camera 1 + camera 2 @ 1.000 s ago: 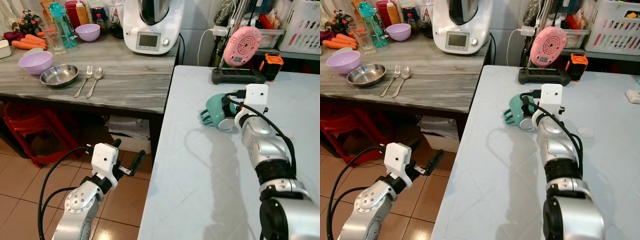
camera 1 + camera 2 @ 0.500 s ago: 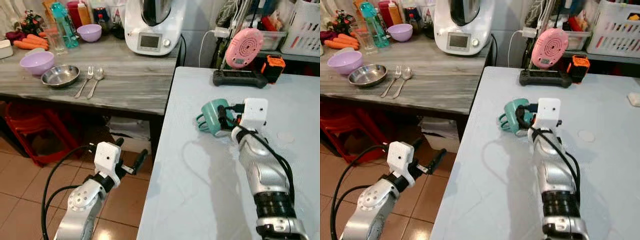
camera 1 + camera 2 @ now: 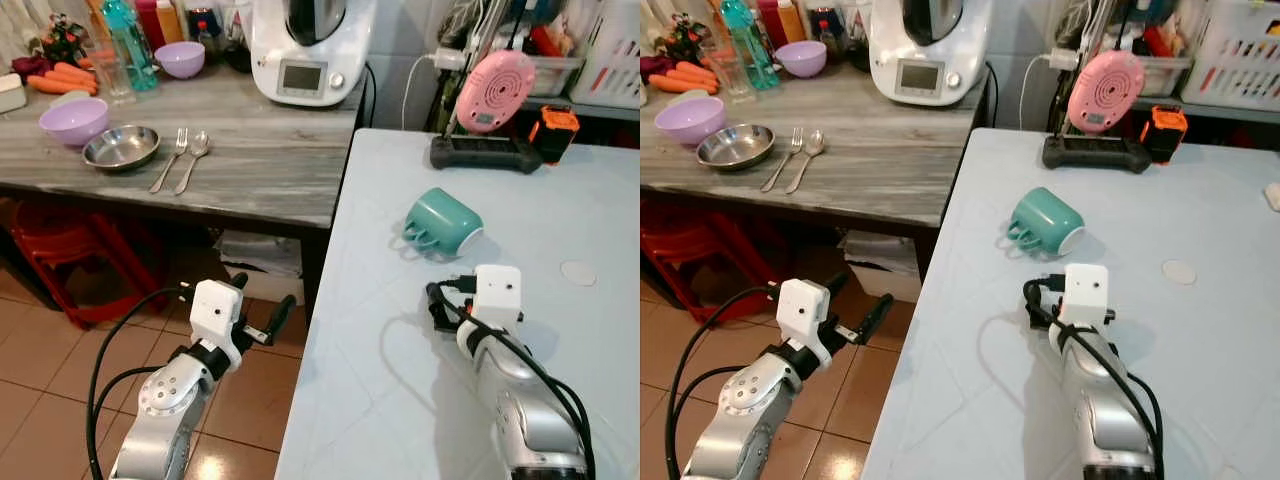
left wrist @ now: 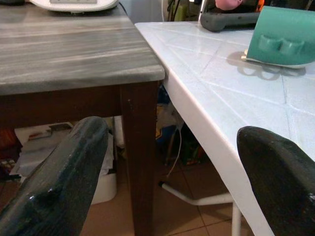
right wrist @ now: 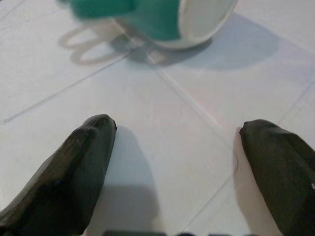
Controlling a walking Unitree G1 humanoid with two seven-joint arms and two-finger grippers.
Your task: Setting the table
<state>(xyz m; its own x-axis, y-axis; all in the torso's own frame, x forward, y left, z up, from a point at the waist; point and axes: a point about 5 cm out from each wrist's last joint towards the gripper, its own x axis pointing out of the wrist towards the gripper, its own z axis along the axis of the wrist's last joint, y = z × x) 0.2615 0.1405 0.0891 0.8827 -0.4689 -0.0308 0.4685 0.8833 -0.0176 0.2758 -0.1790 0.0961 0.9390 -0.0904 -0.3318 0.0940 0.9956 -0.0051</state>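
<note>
- Carrots [image 3: 68,78], a glass, a blue bottle [image 3: 131,48] and two purple bowls crowd the far left of the grey wooden counter [image 3: 250,165]; the nearer purple bowl [image 3: 72,120] sits just beside a steel bowl [image 3: 120,148].
- Next along lie a fork [image 3: 168,160] and a spoon [image 3: 190,160], side by side, near the steel bowl.
- Left gripper [image 3: 258,312] hangs at about table height over the tiled floor, in front of the counter, its fingers spread wide and holding nothing.
- White kitchen machine [image 3: 310,45] stands at the back of the counter.
- Teal mug [image 3: 444,222] lies on its side on the white table [image 3: 370,400], handle toward the counter, rim toward the right.
- Right gripper [image 5: 170,169] rests low over the table near the mug, apart from it, fingers wide and empty.
- Pink round device [image 3: 494,90] stands at the table's far edge.
</note>
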